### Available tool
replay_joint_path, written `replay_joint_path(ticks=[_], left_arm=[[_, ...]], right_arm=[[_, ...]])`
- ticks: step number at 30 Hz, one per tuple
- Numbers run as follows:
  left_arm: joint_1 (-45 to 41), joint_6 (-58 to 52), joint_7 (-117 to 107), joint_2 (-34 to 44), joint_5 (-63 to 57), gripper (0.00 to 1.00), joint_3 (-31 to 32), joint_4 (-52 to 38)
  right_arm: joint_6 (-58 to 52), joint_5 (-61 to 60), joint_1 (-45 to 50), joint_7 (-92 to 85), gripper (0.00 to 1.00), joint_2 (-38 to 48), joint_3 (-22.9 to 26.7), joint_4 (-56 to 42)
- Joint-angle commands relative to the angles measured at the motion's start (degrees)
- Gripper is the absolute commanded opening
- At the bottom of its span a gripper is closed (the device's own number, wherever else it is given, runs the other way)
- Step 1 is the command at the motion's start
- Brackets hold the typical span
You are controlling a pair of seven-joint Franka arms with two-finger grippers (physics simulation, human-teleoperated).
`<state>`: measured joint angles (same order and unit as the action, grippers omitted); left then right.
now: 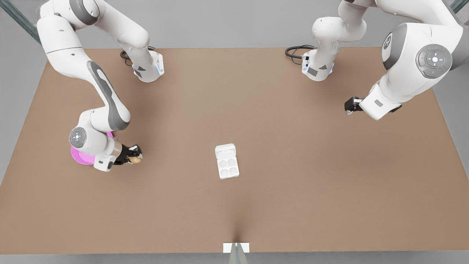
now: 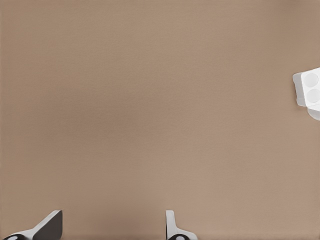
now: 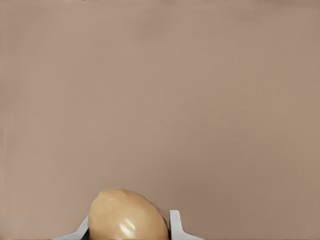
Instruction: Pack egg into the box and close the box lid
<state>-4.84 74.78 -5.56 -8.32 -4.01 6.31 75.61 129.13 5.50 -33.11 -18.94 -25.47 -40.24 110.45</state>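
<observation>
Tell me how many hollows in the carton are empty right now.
4: all four round hollows of the small white rectangular egg carton at table centre are empty. The tan-brown oval egg sits between the right gripper fingers beside the round pink dish.

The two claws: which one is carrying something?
The right gripper, at the front view's left beside the pink dish, clamps the egg; the left gripper waits, open and empty.

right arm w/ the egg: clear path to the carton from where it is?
Probably yes. The right claw, shut on the egg, sits beside the pink dish; only bare table lies between it and the box, whose lid is open. The left claw waits far off, open.
</observation>
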Motion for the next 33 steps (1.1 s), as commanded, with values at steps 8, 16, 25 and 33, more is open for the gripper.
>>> replay_joint_path(ticks=[8, 16, 25, 33], left_arm=[[0.00, -0.08, -0.07, 0.06, 0.06, 1.00, 0.10, -0.02], [0.00, -0.08, -0.16, 0.06, 0.06, 1.00, 0.02, -0.02], [0.00, -0.16, -0.16, 0.06, 0.06, 1.00, 0.10, -0.02], [-0.09, -0.08, -0.24, 0.06, 0.06, 1.00, 0.10, -0.02]], right_arm=[[-5.12, 0.12, 19.91, 32.30, 0.45, -6.88, 4.90, -16.13], [-3.19, 0.21, 35.30, 46.01, 0.46, -15.67, 7.11, -26.25], [-0.63, -0.05, 42.51, 53.04, 0.46, -19.36, 7.90, -31.43], [3.06, -0.14, 50.16, 55.68, 0.46, -23.31, 11.24, -35.39]])
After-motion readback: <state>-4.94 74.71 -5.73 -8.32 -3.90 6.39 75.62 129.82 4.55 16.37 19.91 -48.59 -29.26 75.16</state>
